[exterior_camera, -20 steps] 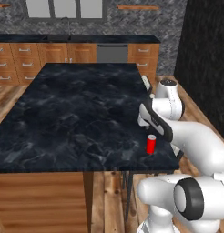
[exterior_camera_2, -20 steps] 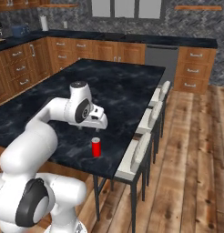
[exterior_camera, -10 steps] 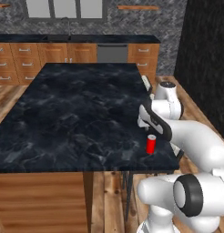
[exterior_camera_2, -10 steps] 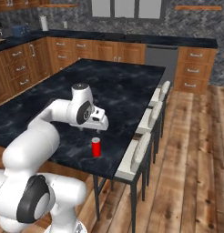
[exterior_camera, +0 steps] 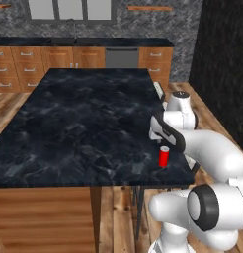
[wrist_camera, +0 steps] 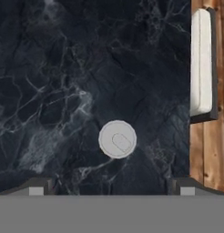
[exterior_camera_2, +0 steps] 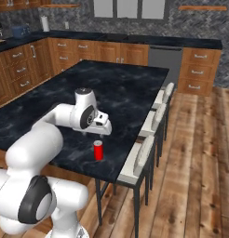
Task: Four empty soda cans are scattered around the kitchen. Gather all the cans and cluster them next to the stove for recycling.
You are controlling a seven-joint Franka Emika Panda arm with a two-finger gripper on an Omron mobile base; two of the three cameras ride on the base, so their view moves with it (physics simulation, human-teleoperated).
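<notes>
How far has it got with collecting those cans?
Barely started, by the look of it. Nothing looks done: one red soda can stands upright near the edge of the black island counter, beside the stools. In hand: the gripper hovers above the can with its fingers wide open, not touching it. Left: grasping it, carrying it to the stove, then gathering the other cans.

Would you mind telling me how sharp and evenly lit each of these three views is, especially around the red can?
Left base view: soft, flat light; the soda can is small and slightly blurred. Right base view: similar, the can's edges fuzzy, only a faint shadow on the island counter. Hand view: crispest, the can's silvery top clear from above, marble veins sharp, no glare.
</notes>
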